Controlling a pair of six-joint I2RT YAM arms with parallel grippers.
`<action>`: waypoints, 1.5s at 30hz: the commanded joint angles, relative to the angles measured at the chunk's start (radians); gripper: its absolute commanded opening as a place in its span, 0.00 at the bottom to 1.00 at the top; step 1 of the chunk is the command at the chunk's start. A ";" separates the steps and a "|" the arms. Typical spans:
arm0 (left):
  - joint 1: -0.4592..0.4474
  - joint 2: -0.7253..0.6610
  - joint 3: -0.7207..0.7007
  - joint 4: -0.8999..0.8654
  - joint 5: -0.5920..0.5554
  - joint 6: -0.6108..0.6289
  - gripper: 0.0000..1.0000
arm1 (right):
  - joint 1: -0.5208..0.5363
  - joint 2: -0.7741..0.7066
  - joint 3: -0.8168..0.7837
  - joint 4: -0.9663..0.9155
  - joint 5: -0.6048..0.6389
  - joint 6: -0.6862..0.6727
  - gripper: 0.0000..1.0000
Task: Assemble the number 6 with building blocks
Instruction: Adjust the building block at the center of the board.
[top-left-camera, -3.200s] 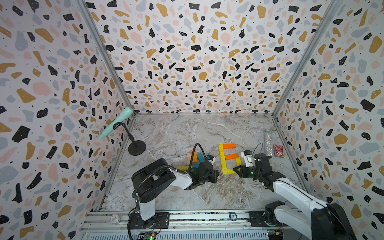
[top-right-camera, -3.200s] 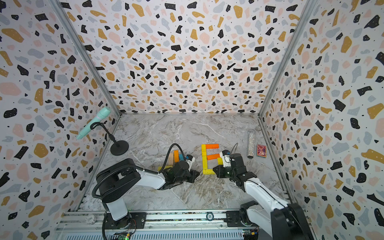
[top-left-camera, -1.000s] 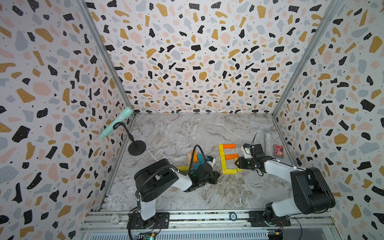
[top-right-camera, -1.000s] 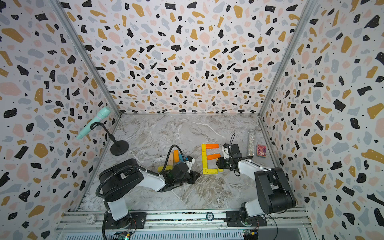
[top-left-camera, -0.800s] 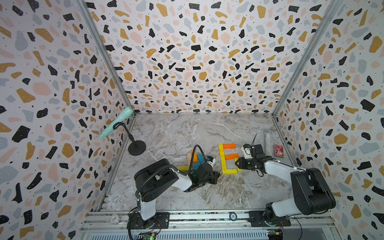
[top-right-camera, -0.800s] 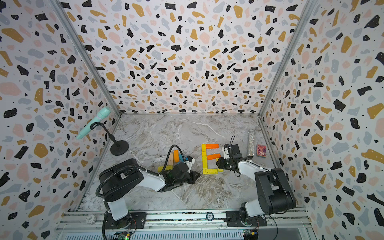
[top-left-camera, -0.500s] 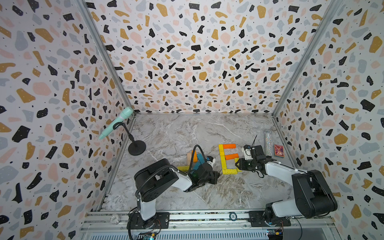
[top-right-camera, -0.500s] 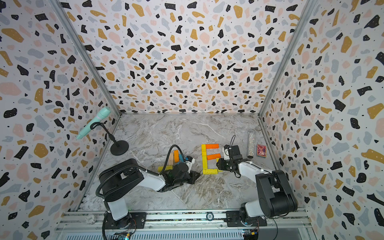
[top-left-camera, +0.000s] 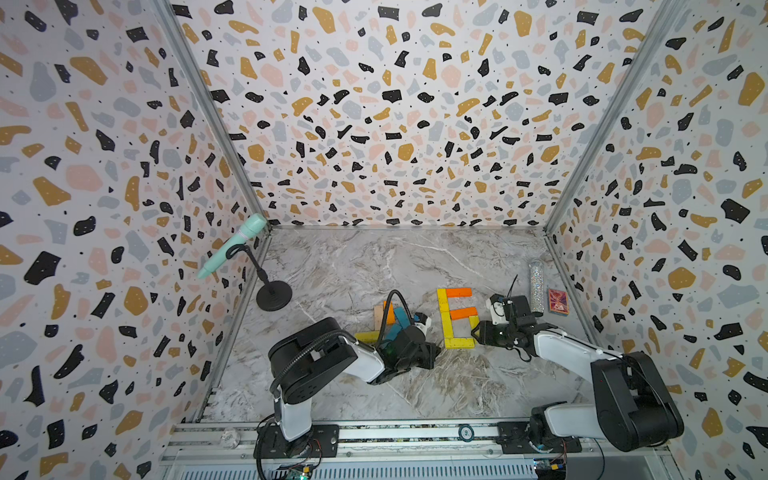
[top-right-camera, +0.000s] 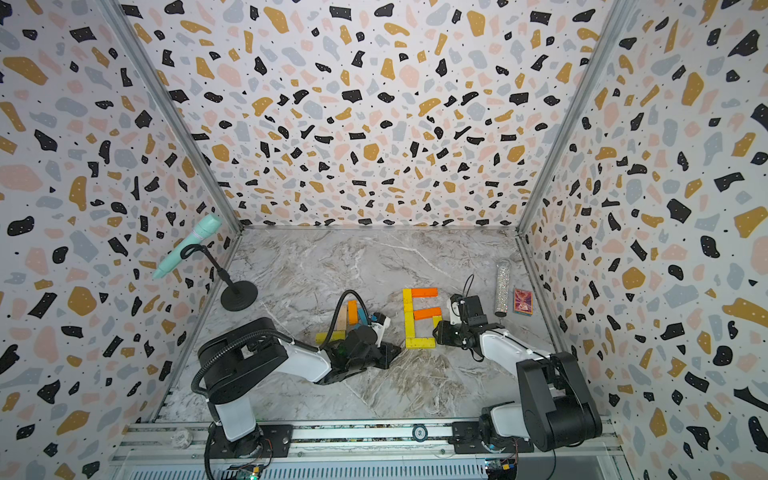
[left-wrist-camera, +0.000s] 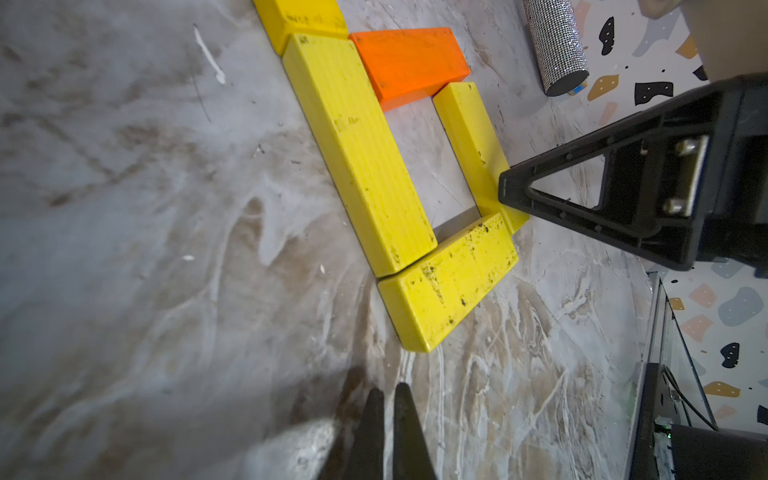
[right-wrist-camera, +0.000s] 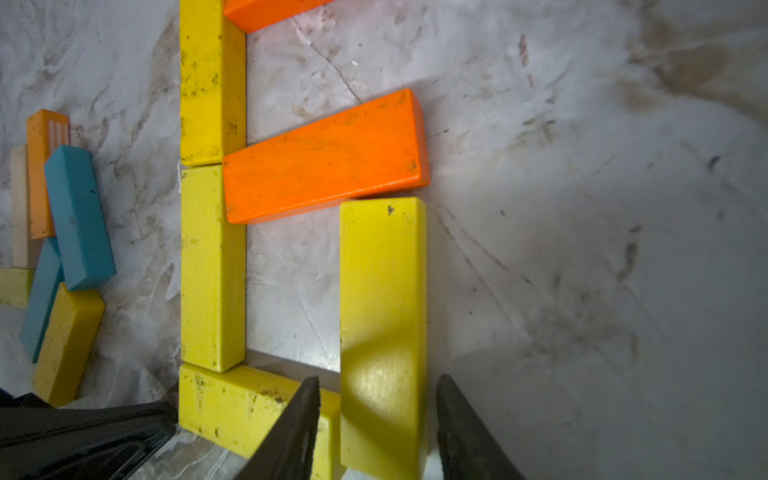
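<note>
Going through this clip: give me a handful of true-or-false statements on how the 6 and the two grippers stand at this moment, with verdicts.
1. The left gripper is shut and holds no block. True.
2. The middle bar of the 6 is teal. False: it is orange.
3. The right gripper has its jaws either side of the yellow plank that closes the lower loop. True.
4. The glitter tube stands upright. False: it lies on its side beside the red card box.
5. Every block is part of the 6. False: spare blocks lie in a pile by the left arm.
</note>
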 joint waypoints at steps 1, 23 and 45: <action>-0.009 0.001 0.003 0.027 0.005 0.002 0.00 | 0.005 -0.029 -0.008 -0.010 -0.036 0.011 0.48; 0.028 -0.143 0.032 -0.094 -0.159 0.046 0.00 | -0.068 0.288 0.474 -0.150 -0.003 -0.182 0.24; 0.050 -0.211 -0.005 -0.091 -0.198 0.064 0.00 | -0.065 0.480 0.541 -0.119 -0.043 -0.204 0.15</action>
